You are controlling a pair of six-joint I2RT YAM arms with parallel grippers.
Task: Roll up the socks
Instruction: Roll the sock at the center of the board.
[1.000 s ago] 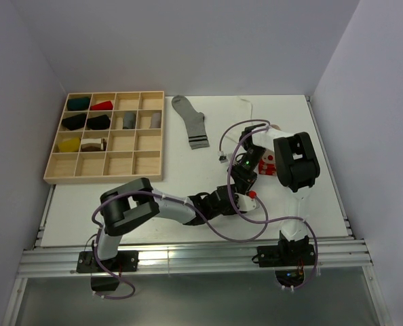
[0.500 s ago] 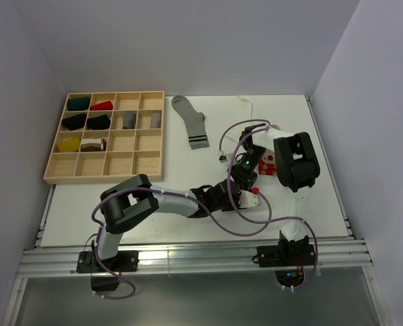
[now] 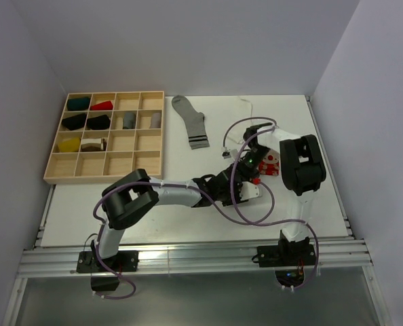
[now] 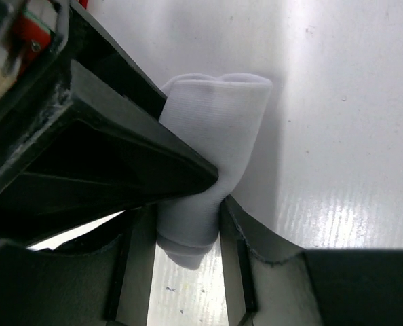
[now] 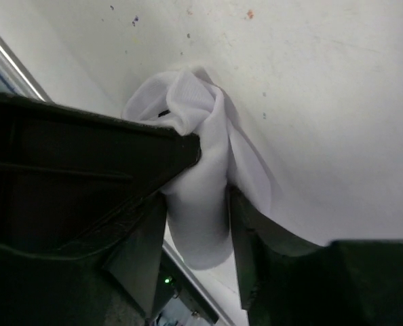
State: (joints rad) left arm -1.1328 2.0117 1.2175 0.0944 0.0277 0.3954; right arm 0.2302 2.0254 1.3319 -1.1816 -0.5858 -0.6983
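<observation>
At the right-centre of the surface [image 3: 72,204], both claws meet on one pale sock [image 4: 215,115]. Left claw [image 4: 184,217] is clamped across a neat rolled end. Right claw [image 5: 196,217] is opening around a bunched fold of the same fabric. Judgement: the roll should be held tight, with one claw pinning it while the other draws the loose fabric over. Neither should let go until the tuck holds, or the roll is likely to spring open. Wrist views alone show the grips, which the arms hide from above. Top view alone shows the red-and-white end [image 3: 269,163] beside the right claw, a striped sock [image 3: 191,122] lying flat and unrolled well apart, and the tray [image 3: 105,178] at the left.
</observation>
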